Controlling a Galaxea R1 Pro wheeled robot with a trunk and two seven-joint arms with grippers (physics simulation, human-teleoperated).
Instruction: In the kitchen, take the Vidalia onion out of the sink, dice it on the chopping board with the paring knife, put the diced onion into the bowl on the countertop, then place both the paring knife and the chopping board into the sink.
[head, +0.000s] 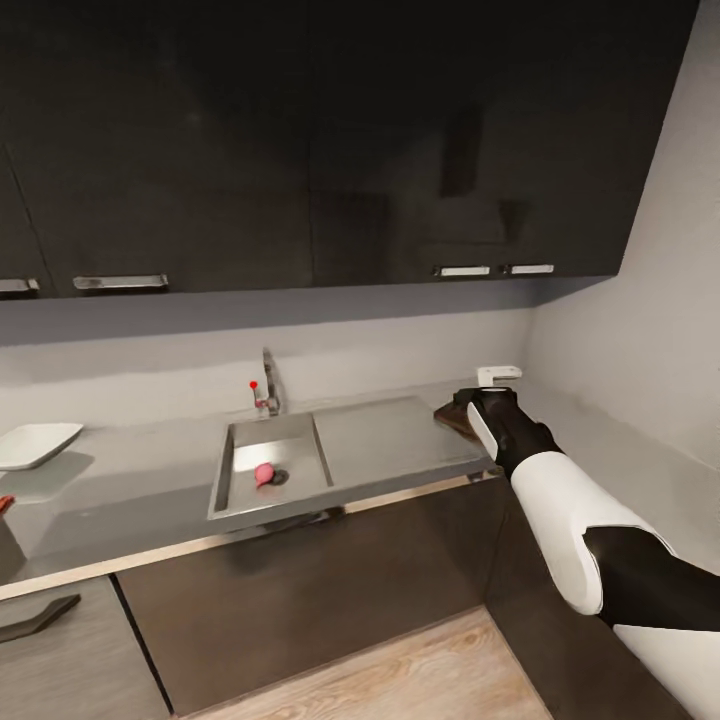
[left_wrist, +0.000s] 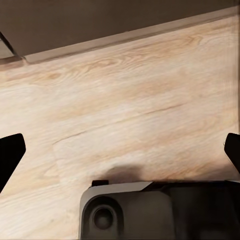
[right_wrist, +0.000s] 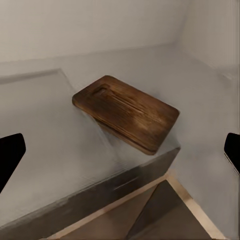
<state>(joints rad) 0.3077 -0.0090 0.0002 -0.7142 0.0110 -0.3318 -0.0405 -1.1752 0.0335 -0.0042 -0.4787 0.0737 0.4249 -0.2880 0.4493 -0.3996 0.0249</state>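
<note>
One right arm outstretched, end effector above chopping board.

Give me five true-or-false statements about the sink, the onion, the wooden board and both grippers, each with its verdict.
1. The small pinkish-red onion lies inside the rectangular stainless steel sink, beside the round drain. True.
2. The dark brown wooden chopping board lies inside the sink. False: it lies flat on the glossy grey countertop, near the front edge.
3. The right gripper is shut on the board. False: its fingers stand wide apart and the board lies free ahead of them.
4. The left gripper is open, over the pale wooden floor. True.
5. A white dish rests on the countertop left of the sink. True.
</note>
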